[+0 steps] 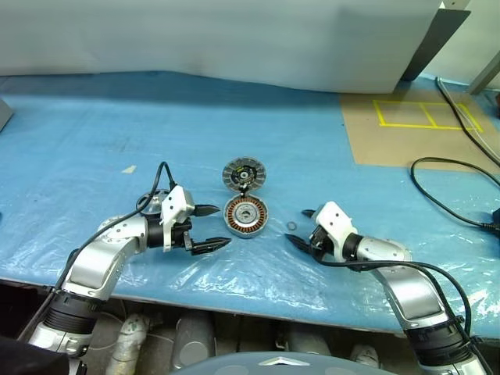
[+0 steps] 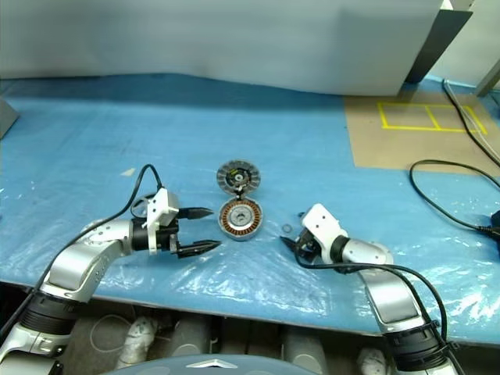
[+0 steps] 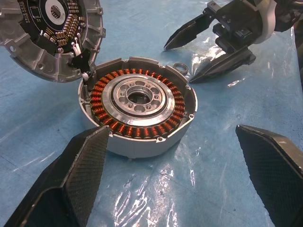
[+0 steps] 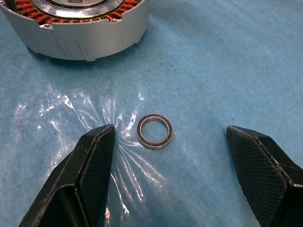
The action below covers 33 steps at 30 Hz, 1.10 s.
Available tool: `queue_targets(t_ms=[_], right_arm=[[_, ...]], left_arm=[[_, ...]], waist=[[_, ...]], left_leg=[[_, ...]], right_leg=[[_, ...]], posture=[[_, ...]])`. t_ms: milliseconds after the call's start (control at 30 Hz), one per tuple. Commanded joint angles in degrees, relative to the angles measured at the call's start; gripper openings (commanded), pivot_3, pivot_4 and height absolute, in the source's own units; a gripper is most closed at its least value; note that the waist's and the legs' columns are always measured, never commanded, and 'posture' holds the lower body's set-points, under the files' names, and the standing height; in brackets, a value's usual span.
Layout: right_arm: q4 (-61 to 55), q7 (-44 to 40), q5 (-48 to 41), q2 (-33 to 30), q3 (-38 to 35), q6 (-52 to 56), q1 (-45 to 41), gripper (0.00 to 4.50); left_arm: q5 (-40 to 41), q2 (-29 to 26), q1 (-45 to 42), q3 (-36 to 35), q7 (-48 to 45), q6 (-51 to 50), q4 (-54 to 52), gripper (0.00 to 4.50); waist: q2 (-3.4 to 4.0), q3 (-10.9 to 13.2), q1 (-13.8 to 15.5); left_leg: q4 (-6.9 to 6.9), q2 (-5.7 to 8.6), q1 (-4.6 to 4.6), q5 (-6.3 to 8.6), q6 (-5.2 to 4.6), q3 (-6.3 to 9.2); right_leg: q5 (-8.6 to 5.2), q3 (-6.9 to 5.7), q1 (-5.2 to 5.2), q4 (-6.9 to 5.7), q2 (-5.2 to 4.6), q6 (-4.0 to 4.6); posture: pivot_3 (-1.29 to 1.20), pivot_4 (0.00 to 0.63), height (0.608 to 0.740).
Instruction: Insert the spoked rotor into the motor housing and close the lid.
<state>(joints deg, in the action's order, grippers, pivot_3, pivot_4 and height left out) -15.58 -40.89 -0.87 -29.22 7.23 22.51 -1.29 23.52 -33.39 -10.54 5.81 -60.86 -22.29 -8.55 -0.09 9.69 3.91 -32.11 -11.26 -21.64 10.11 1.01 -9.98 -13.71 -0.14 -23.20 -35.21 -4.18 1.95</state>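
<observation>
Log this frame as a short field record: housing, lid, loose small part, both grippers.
motor housing: on blue sheet, windings up, silver centre piece seated
lid: open, tilted against housing's far edge
small ring: flat on sheet, right of housing
left gripper: jaws open, beside housing
right gripper: jaws open, either side of ring
</observation>
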Motion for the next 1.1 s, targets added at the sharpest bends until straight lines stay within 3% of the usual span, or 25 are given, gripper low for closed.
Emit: queue_targets(t_ms=[33, 333, 467, 733, 900, 1100], right_arm=[[1.5, 0.18, 0.68, -0.5, 1.87, -0.17, 0.95, 3.54], [3.88, 0.01, -0.92, -2.16, 0.61, -0.87, 4.49, 0.68], [3.27, 0.37, -1.5, -1.71, 0.83, -0.46, 3.98, 0.63], [-4.28, -0.43, -7.1, -1.47, -1.48, 4.84, 1.86, 0.63], [-12.13, -3.38, -13.2, -3.2, -2.22, 11.11, -3.78, 0.63], [-11.34, -4.82, -15.09, -2.94, 0.59, 13.72, -11.27, 0.63]], left_arm=[[0.26, -0.61, -0.19, -0.49, 0.2, 0.24, -2.25, 4.5], [-0.15, -0.79, -0.8, -0.62, 0.02, 0.61, -1.19, 4.5], [-0.31, -0.61, -1.08, -0.38, -0.63, 1.37, -0.13, 4.5], [0.26, -0.74, -0.87, -0.76, -1.94, 2.06, 0.63, 4.5], [0.81, -0.85, -0.48, -0.84, -2.13, 1.52, -0.58, 4.5], [0.89, -0.86, 0.09, -0.99, -1.36, 0.99, -1.69, 4.5]], waist=[[-0.01, 0.0, -0.04], [-0.03, -0.02, 0.16], [-0.12, -0.07, 0.14], [-0.14, -0.08, 0.12], [-0.11, -0.07, -0.12], [-0.11, -0.07, 0.03]], left_leg=[[0.0, 0.0, 0.01, 0.0, 0.0, 0.0], [0.03, 0.05, 0.41, 0.07, -0.11, 0.01], [0.2, 0.1, 0.56, 0.07, -0.11, 0.02], [0.43, 0.13, 0.52, 0.06, -0.11, 0.01], [0.49, 0.18, 0.34, 0.04, -0.08, 0.02], [0.59, 0.21, 0.31, -0.03, 0.04, -0.03]], right_leg=[[0.0, 0.0, 0.0, 0.0, 0.0, 0.0], [-0.07, 0.01, 0.52, 0.17, -0.04, -0.11], [-0.23, 0.01, 0.7, 0.39, -0.06, -0.39], [-0.04, 0.0, 0.58, 0.43, -0.06, -0.06], [-0.03, 0.06, 0.3, 0.4, -0.05, -0.06], [-0.04, 0.06, 0.24, 0.42, -0.06, -0.06]], posture=[[0.0, 0.15, 0.74], [0.0, 0.15, 0.74], [0.0, 0.15, 0.74], [0.0, 0.15, 0.74], [0.0, 0.15, 0.74], [0.0, 0.15, 0.74]])
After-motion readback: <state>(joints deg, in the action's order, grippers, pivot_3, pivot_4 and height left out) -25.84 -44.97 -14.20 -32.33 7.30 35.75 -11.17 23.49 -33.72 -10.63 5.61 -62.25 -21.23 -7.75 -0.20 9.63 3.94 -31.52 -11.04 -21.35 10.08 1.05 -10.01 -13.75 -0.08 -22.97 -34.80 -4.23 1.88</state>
